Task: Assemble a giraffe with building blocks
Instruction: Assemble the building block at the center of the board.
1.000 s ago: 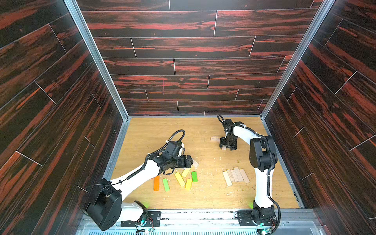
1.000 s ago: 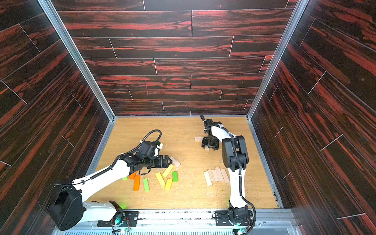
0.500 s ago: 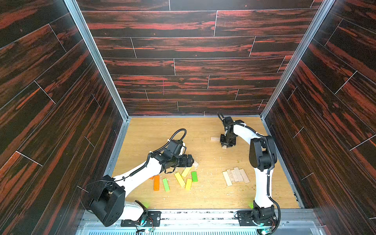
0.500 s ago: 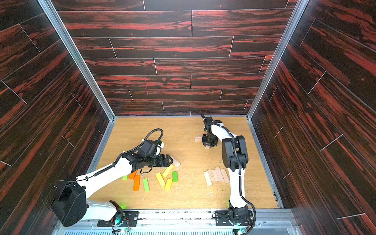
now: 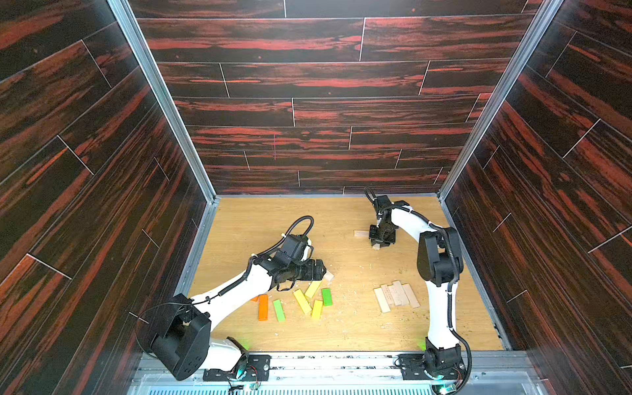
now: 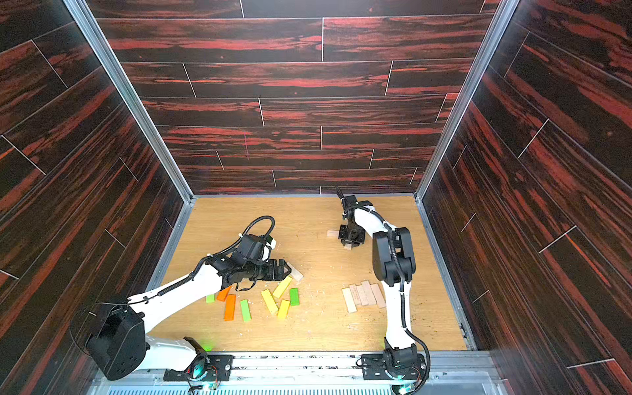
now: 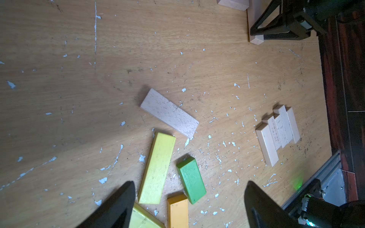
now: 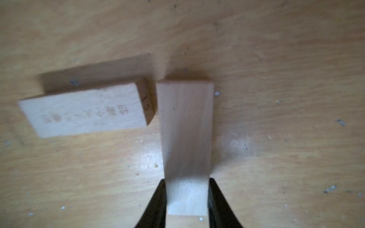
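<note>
Overhead, right jaws pinch pale plank (image 5: 376, 247), mostly hidden; left jaws spread; orange plank (image 6: 223, 293) half-covered.

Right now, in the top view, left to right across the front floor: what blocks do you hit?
In a top view: orange block → green block → slanted yellow block → short yellow block → second green block → pale block cluster. Another yellow block overlaps these, so omitted.

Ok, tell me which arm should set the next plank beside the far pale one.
Right. The right gripper holds a pale plank beside that far plank; the left gripper is open, empty, over the coloured planks.
</note>
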Tool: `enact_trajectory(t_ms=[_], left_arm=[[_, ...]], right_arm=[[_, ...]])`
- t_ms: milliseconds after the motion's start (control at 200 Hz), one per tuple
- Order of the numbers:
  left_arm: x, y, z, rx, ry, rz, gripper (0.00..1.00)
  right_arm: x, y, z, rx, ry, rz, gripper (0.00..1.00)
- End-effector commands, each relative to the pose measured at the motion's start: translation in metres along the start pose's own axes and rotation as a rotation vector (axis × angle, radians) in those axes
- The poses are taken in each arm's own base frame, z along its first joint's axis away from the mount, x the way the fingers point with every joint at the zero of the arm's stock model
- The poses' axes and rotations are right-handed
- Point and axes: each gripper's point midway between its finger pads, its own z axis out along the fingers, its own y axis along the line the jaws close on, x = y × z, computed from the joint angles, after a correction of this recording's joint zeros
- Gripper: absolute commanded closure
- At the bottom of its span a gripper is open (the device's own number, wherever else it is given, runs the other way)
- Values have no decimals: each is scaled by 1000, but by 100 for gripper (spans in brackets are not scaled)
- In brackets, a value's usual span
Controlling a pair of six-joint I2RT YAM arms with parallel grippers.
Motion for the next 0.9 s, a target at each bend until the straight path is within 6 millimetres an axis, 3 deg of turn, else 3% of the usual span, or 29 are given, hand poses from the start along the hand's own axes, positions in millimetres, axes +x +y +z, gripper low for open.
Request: enact_trajectory(t_ms=[0,536,897], left_arm=[[-8,-3,-6,4,-11,13,11],[-7,0,-5,-2,-7,10,11],[-7,1,-7,-3,-11,9,11]], right_arm=[[5,-1,18,23,56,-26,69],[11,6,24,33,89,-104,55],[13,11,24,40,94,-120,60]])
